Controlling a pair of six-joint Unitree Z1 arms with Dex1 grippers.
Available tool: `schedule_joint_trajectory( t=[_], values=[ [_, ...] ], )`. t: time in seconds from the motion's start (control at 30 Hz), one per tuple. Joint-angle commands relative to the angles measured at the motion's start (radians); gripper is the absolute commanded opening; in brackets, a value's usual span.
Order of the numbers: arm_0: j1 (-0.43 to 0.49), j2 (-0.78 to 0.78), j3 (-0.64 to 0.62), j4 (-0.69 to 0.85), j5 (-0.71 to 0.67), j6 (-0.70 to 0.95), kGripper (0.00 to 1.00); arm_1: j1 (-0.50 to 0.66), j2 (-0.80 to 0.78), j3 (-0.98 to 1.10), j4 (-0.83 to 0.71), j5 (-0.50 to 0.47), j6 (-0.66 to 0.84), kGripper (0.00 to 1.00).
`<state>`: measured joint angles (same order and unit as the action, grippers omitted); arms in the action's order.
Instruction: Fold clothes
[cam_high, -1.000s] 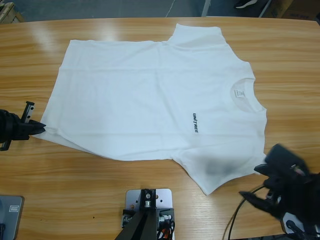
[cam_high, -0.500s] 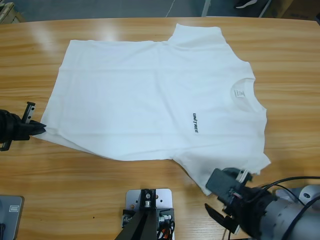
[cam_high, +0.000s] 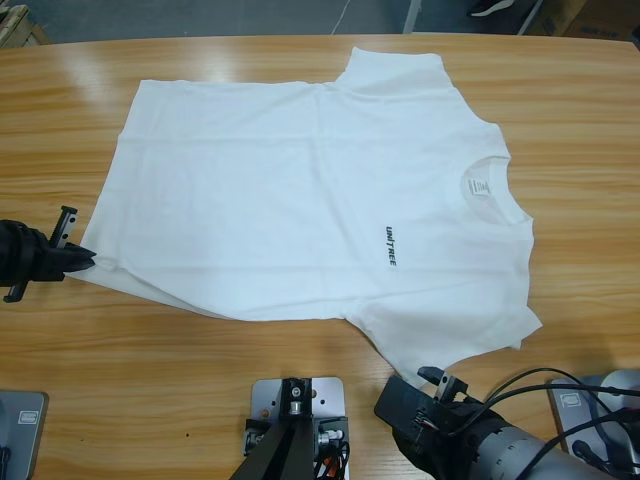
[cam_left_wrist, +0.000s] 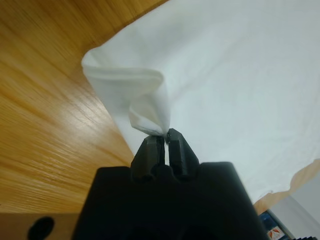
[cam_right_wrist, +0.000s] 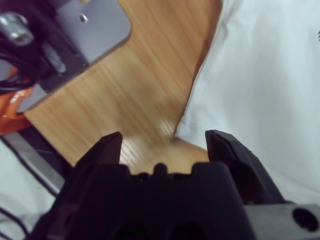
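One T-shirt (cam_high: 310, 190) corner in left tool (cam_left_wrist: 161, 140)

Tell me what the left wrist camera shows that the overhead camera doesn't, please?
Only the left wrist view shows the left gripper up close, its jaws pinched shut on a bunched corner of the T-shirt. Only the high view shows the whole shirt spread flat, its chest lettering, collar, and the right gripper. Both show white shirt on the wooden table.

T-shirt (cam_high: 310, 195) flat on table (cam_high: 200, 380), collar toward high view's right. Left gripper (cam_high: 82, 258) at its left hem corner; right gripper (cam_high: 430, 385) just off near sleeve.
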<state>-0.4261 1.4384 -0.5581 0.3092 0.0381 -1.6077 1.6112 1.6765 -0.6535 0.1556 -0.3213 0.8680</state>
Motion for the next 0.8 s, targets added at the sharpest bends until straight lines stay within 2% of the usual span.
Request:
schedule_joint_trajectory(
  t=[0.03, 0.07, 0.2, 0.23, 0.27, 0.6, 0.63, 0.7, 0.8],
  values=[
    [0.007, 0.039, -0.005, -0.012, -0.006, 0.014, 0.000, 0.010, 0.054, 0.094, -0.058, 0.038, 0.017, 0.572],
    [0.007, 0.039, -0.005, -0.012, -0.006, 0.013, 0.000, 0.010, 0.056, 0.100, -0.066, 0.039, 0.017, 0.520],
    [0.007, 0.037, -0.005, -0.012, -0.006, 0.012, 0.000, 0.010, 0.072, 0.095, -0.085, 0.044, 0.017, 0.483],
    [0.007, 0.037, -0.004, -0.012, -0.006, 0.012, 0.000, 0.010, 0.075, 0.093, -0.090, 0.044, 0.014, 0.394],
    [0.007, 0.037, -0.003, -0.012, -0.006, 0.011, 0.000, 0.010, 0.078, 0.092, -0.096, 0.044, 0.014, 0.365],
    [0.007, 0.034, -0.002, -0.012, -0.006, 0.011, 0.000, 0.010, 0.075, 0.091, -0.072, 0.025, 0.005, 0.379],
    [0.007, 0.034, -0.001, -0.012, -0.006, 0.011, 0.000, 0.010, 0.065, 0.089, -0.062, 0.019, -0.006, 0.431],
    [0.007, 0.036, 0.000, -0.012, -0.007, 0.010, 0.000, 0.010, 0.046, 0.079, -0.032, 0.001, -0.029, 0.642],
    [0.007, 0.035, 0.001, -0.012, -0.007, 0.009, 0.000, 0.010, 0.043, 0.069, -0.009, -0.018, -0.053, 0.734]
  ],
)
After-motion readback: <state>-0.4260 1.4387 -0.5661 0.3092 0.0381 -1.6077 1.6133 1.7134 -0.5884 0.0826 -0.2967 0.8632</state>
